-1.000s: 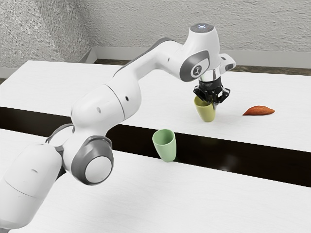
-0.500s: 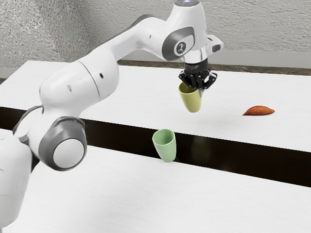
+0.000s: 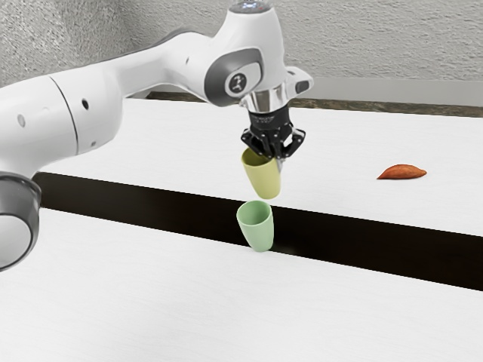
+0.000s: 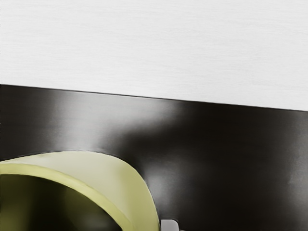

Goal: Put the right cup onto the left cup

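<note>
one green cup, exterior view; pincer pinches yellow cup, rim in wrist view.

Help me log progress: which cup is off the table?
The yellow cup: it is held up by the gripper, while the green cup stands on the table's dark strip.

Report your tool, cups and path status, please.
Black two-finger tool shut on tapered yellow cup. Yellow cup raised, not yet in tapered green cup. Nothing visible between cups; reddish-orange sweet potato well aside.
</note>
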